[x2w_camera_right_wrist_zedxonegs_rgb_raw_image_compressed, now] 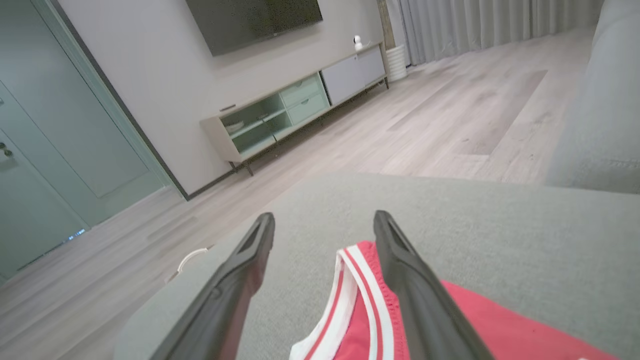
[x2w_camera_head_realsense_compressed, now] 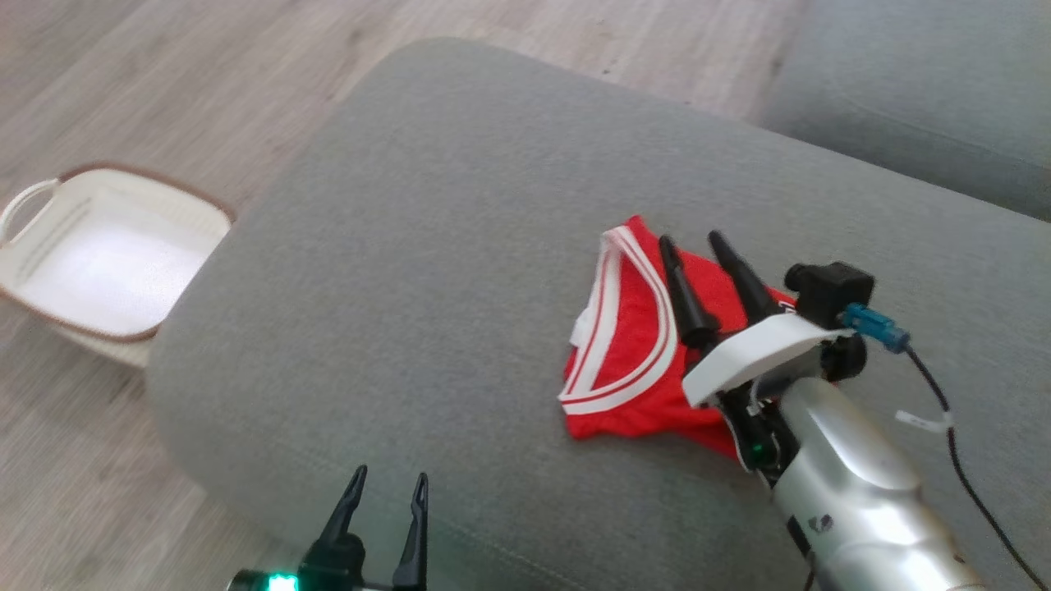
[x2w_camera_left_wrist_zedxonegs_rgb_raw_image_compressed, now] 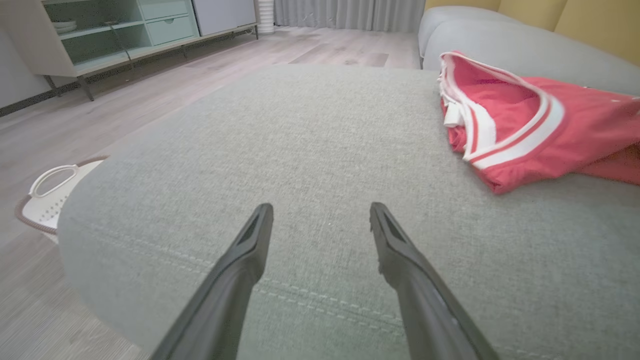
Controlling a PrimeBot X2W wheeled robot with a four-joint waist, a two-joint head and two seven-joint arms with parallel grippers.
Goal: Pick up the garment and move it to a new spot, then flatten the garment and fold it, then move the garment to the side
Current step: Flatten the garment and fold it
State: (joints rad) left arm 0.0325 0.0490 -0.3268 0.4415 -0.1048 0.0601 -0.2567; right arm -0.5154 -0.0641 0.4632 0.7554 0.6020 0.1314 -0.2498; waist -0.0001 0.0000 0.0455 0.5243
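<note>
The garment (x2w_camera_head_realsense_compressed: 628,361) is a red jersey with white-and-red striped trim, lying folded on a grey ottoman (x2w_camera_head_realsense_compressed: 460,246). My right gripper (x2w_camera_head_realsense_compressed: 694,242) hovers over its right part, open, nothing between the fingers. In the right wrist view the right gripper (x2w_camera_right_wrist_zedxonegs_rgb_raw_image_compressed: 324,220) points past the garment's (x2w_camera_right_wrist_zedxonegs_rgb_raw_image_compressed: 370,320) striped edge. My left gripper (x2w_camera_head_realsense_compressed: 390,480) is open at the ottoman's near edge, well left of the garment. From the left wrist the left gripper (x2w_camera_left_wrist_zedxonegs_rgb_raw_image_compressed: 320,212) spreads over bare cushion, with the garment (x2w_camera_left_wrist_zedxonegs_rgb_raw_image_compressed: 520,125) at upper right.
A cream laundry basket (x2w_camera_head_realsense_compressed: 33,287) with a brown rim stands on the wood floor left of the ottoman. A grey sofa (x2w_camera_head_realsense_compressed: 920,90) lies behind, at the upper right. A low TV cabinet (x2w_camera_right_wrist_zedxonegs_rgb_raw_image_compressed: 300,110) stands against the far wall.
</note>
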